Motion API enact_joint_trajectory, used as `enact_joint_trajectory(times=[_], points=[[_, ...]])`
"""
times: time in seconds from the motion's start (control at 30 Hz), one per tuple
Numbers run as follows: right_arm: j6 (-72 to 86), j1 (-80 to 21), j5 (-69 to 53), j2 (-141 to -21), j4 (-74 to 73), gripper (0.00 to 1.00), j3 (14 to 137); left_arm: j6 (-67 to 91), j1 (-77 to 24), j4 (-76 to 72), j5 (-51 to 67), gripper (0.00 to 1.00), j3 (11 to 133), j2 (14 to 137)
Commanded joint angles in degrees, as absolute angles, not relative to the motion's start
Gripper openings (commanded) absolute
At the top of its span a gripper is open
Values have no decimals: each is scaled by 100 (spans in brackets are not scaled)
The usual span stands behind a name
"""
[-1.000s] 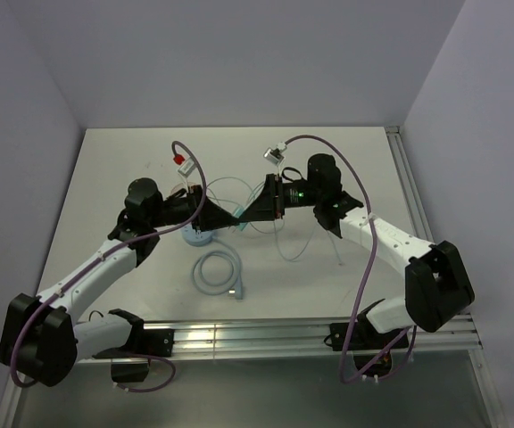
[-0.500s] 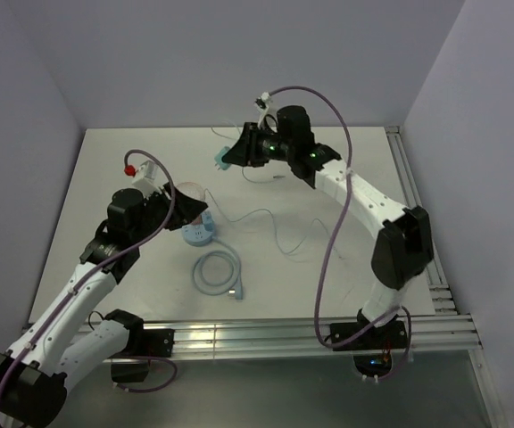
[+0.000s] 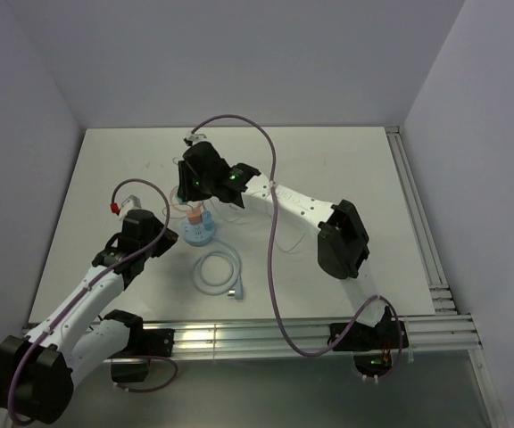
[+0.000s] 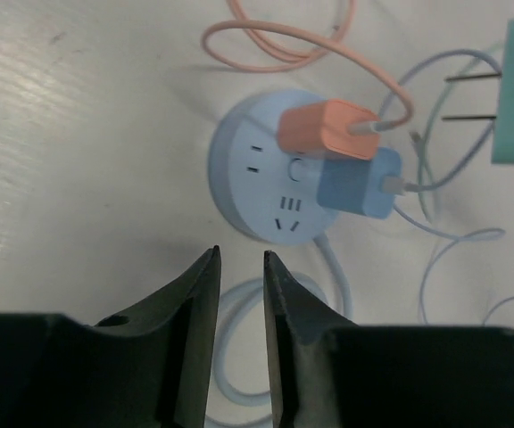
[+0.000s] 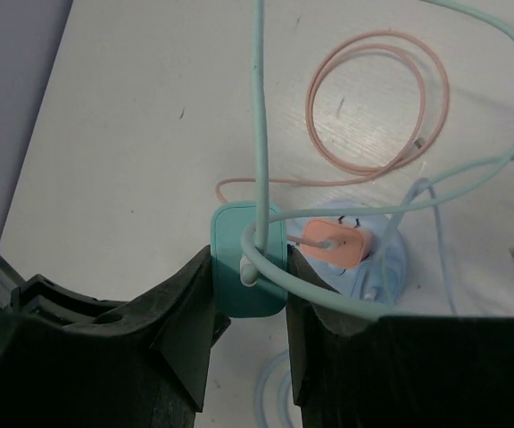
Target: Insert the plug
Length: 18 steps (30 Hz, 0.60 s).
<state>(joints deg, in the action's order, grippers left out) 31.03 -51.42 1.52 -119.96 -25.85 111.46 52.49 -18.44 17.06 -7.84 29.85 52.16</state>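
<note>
Nearest me, the left gripper (image 4: 239, 259) hangs over the bench (image 3: 346, 169) with its fingers (image 4: 199, 285) drawn almost together, a thin strip of bench showing between them and nothing held. In the top view a coil of pale blue cable (image 3: 198, 275) lies lower centre, just below the round blue power strip (image 4: 248, 192). The strip sits mid-frame in the left wrist view, just above the fingertips. An orange charger (image 4: 324, 129) and a blue charger (image 4: 355, 183) are seated side by side on the strip's right half, leaving its left and lower sockets bare. The right gripper (image 5: 248, 276) is clenched on the teal plug (image 5: 239, 234). The plug shows at the upper right edge of the left wrist view, off the strip, its two prongs pointing left. Beyond, at the top of the right wrist view, a loop of orange cable (image 5: 313, 98) rests flat on the bench.
</note>
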Motion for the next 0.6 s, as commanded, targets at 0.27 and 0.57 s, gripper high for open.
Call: enact_joint_trajectory(times=[0.27,0.57], points=[[3015,-5616,1573,-11470,-2391,0,10794,5590,-1407,1020,-625,33,2522,5809],[2654,-5871,1626,-10540,-1996,0,9388,5704,-1248,229,-53,34,2540,6565]])
